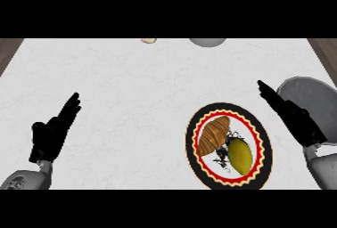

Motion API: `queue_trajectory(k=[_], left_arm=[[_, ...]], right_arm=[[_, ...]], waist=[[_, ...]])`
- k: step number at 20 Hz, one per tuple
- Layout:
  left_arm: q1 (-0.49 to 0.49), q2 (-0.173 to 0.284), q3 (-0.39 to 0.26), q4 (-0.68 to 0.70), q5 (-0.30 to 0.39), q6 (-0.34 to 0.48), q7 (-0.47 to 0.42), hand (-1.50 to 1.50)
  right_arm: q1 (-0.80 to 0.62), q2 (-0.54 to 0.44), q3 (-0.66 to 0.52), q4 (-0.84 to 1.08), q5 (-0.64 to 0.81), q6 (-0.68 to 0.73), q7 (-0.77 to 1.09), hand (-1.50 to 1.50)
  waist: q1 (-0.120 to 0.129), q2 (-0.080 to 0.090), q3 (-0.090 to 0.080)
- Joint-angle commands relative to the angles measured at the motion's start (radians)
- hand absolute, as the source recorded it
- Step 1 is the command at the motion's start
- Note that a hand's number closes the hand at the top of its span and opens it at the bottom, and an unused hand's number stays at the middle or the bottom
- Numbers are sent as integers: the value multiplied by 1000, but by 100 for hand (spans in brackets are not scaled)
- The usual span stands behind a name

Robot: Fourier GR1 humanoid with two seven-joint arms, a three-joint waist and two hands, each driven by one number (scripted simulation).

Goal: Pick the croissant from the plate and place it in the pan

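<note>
From the head view, nothing of the task looks done yet: the brown ridged croissant (215,135) lies on the round black plate with a red scalloped band (258,164), beside a yellow-green lemon-like fruit (240,154). The grey round pan (314,99) sits at the right edge, partly behind the right hand (293,116), whose straight, opened-out fingers (269,92) hold nothing and hang just right of the plate, apart from the croissant. The left hand (54,130) rests far left, fingers straight, empty. Grasping, lifting and placing all remain.
</note>
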Motion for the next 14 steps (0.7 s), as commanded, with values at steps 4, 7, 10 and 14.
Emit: queue_trajectory(k=[4, 7, 10, 14], left_arm=[[7, -100, -16, -93, 18, 26, -109, 0], [2, -147, -15, -104, 47, 31, -137, 0], [42, -195, -59, -181, 41, 50, -143, 0], [43, -224, -92, -156, 2, 62, -164, 0]], right_arm=[[49, 179, -161, -137, -132, -163, -210, 150], [133, 68, -239, -60, 72, -382, -154, 150], [303, 325, -271, -193, -67, -478, -330, -150], [639, 337, -155, -398, 18, -424, -498, -150]], waist=[[-6, -35, -13], [-62, -34, -24], [-36, -35, -14], [-21, -23, -16]])
